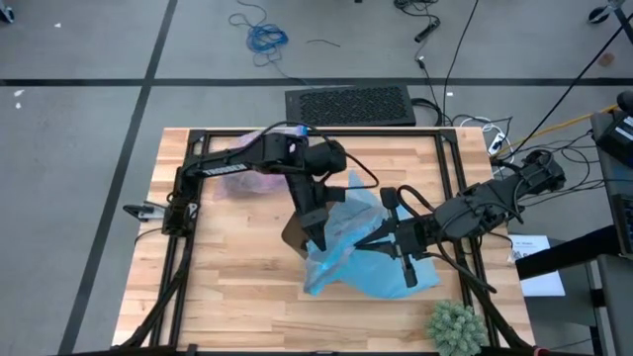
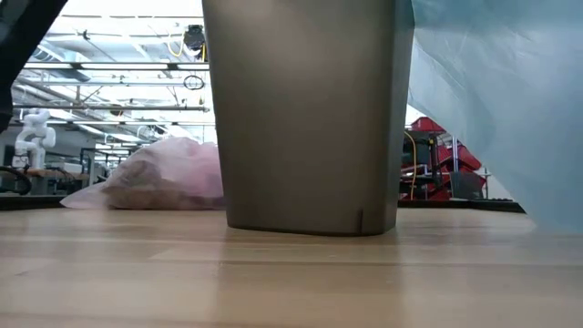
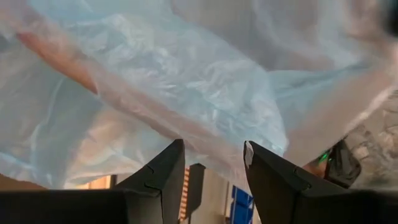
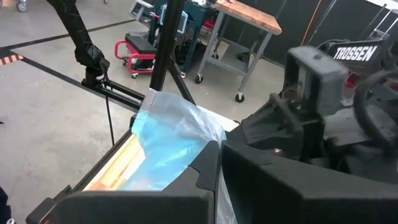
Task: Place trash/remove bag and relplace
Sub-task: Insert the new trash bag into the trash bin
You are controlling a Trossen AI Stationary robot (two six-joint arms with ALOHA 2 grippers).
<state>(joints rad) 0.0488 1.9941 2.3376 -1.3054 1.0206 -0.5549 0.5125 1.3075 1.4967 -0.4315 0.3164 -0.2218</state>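
A brown bin [image 2: 310, 118] stands upright on the wooden table, mostly hidden in the high view by my left arm. A light blue plastic bag [image 1: 371, 252] is draped right of it and over it, part of it lying on the table. My left gripper [image 3: 214, 158] is open above the bin, its fingertips right at the blue bag [image 3: 186, 81]; whether they touch it, I cannot tell. My right gripper [image 4: 219, 158] is shut on the blue bag. The lavender-pink bag [image 2: 164, 178] lies bulging on the table at the far left, with brownish trash showing through it. My right gripper pinches the blue bag's crumpled plastic [image 4: 186, 134] between its two shut fingers, coming nearly level from the table's right side. The bag bunches up beyond the fingertips and hangs slack below them, its lower part on the table [image 1: 396, 277]. One layer or several, I cannot tell.
A green spiky plant [image 1: 455, 324] stands at the near right corner. Black frame rails [image 1: 188, 198] run along the table's sides. A black mat [image 1: 351, 104] lies on the floor beyond the far edge. Bare wood [image 1: 227, 287] lies at the near left.
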